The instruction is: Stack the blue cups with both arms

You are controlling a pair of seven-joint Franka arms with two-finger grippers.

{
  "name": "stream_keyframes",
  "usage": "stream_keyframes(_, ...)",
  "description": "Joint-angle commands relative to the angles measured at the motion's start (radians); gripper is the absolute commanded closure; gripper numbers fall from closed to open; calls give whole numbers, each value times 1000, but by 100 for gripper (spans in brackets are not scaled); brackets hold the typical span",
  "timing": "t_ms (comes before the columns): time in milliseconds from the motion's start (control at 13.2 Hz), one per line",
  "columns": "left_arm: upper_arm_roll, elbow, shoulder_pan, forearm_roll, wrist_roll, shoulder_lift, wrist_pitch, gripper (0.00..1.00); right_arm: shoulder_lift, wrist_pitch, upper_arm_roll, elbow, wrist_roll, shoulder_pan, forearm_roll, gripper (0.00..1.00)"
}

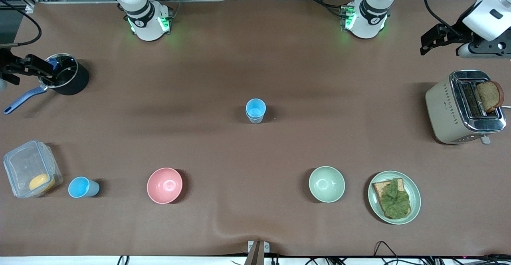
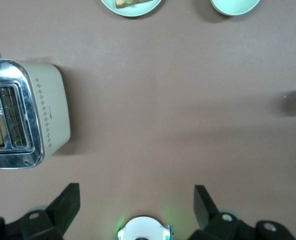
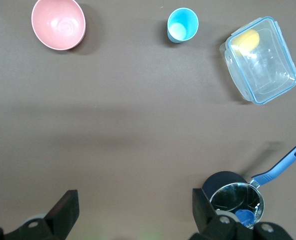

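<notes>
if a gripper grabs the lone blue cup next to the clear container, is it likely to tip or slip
The lone blue cup looks small, thin and plastic, so probably light and easy to knock over. Its tapered, smooth wall may slip in a pinch grip. It stands upright beside the clear container, with bare table between it and the pink bowl.

Light-blue cups [image 1: 255,110], bright blue inside. Pink bowl [image 1: 164,185], pale green bowl [image 1: 326,184] and plate [image 1: 414,196]. Beige toaster [image 1: 446,113] with small dotted diamonds and chrome top. Black pot [image 1: 74,82] with blue handle. Brown table [image 1: 255,57].
</notes>
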Motion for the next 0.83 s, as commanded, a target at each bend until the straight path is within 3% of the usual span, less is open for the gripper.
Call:
stream_keyframes(0, -2, 12, 9, 11, 10, -11, -25, 0, -5, 2, 9, 0, -8, -6, 9, 0)
stream_keyframes(756, 1, 14, 23, 11, 18, -8, -28, 0, -5, 2, 9, 0, -8, -8, 9, 0)
